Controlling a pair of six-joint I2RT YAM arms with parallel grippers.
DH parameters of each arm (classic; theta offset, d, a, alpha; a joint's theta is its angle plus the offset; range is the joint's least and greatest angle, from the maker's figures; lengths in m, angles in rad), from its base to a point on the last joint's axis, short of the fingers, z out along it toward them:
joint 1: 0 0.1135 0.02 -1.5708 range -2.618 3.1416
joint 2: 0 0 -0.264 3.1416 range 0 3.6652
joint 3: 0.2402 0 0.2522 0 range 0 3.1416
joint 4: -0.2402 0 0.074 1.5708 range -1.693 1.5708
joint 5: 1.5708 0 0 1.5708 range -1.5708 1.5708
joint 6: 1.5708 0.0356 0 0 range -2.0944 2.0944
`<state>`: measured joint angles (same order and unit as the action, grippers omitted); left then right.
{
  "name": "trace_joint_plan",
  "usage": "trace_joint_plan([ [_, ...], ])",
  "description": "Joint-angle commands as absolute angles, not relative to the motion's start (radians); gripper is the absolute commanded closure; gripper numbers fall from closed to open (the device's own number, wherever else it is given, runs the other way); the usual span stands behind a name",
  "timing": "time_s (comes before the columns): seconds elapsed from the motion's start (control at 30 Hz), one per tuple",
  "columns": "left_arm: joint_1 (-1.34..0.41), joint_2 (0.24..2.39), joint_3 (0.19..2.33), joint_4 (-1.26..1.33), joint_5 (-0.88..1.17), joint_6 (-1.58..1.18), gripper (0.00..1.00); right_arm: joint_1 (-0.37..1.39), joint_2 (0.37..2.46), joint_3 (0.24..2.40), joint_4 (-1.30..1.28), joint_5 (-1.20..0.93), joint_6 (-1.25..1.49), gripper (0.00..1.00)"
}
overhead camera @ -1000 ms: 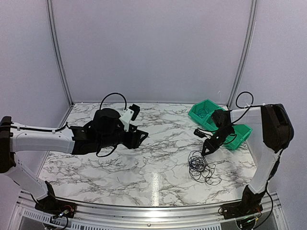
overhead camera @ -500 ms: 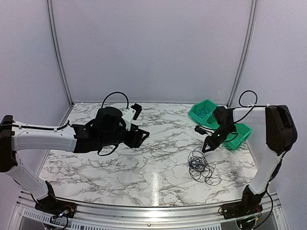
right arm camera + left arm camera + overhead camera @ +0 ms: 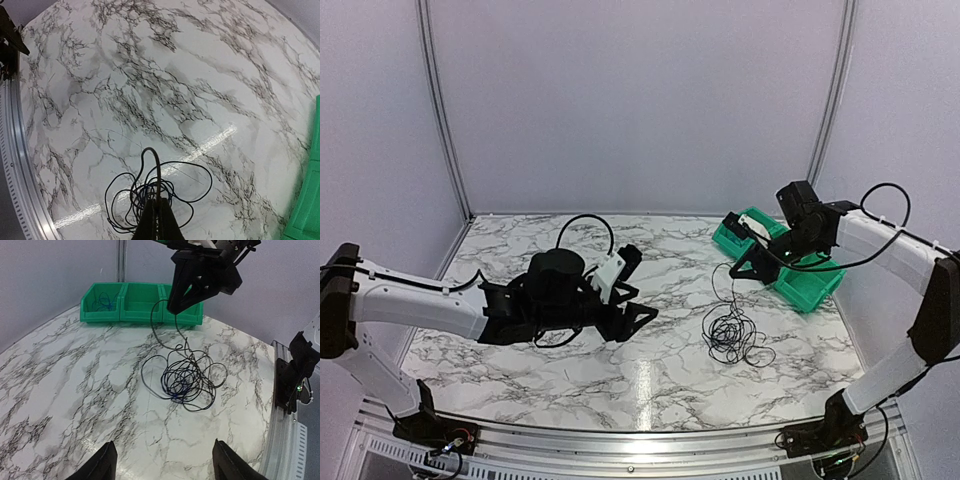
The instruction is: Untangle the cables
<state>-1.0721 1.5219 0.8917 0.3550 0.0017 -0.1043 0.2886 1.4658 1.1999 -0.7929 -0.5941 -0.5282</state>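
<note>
The cables (image 3: 182,382) lie in one loose heap on the right half of the marble table (image 3: 570,360), just in front of the green bins (image 3: 807,285). They are mostly black loops, with a small blue coil (image 3: 175,386) buried in the middle. One black strand (image 3: 156,327) rises out of the heap, and the right claw (image 3: 736,271) has it. Its jaws are pinched closed on that single wire, up above the pile, while the rest of the tangle rests on the table. The left claw (image 3: 162,467) hangs open and empty, well apart to the left, facing the heap.

The step in hand looks like drawing that one strand free. Best to lift slowly and straight, watching whether the loops slide off or the whole bundle starts to rise. If the heap comes up too, the left claw should move in and hold a lower loop, so the two can part gently. Thin wire snags, and a jerk would only tighten the knot. One bin holds a blue wire (image 3: 104,302), so that is a likely drop spot.
</note>
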Motion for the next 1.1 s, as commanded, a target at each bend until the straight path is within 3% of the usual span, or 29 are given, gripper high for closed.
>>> trace_joint_plan([
  [0.0,-1.148,1.575,0.900,0.563,-0.088,-0.143,0.32,0.347,1.431,1.213,-0.752,-0.697,-0.542,1.00],
  [0.3,-1.215,1.849,1.035,0.869,-0.401,-0.332,0.41,0.379,1.424,1.222,-0.711,-0.815,-0.501,1.00],
  [0.7,-1.215,2.186,1.331,0.965,-0.487,-0.422,0.62,0.387,1.363,1.211,-0.724,-0.837,-0.511,1.00],
  [0.83,-1.215,2.296,1.432,0.966,-0.432,-0.476,0.66,0.388,1.318,1.218,-0.713,-0.861,-0.514,1.00],
  [1.07,-1.223,2.460,1.595,0.956,-0.244,-0.571,0.93,0.390,1.345,1.368,-0.720,-0.919,-0.503,1.00],
])
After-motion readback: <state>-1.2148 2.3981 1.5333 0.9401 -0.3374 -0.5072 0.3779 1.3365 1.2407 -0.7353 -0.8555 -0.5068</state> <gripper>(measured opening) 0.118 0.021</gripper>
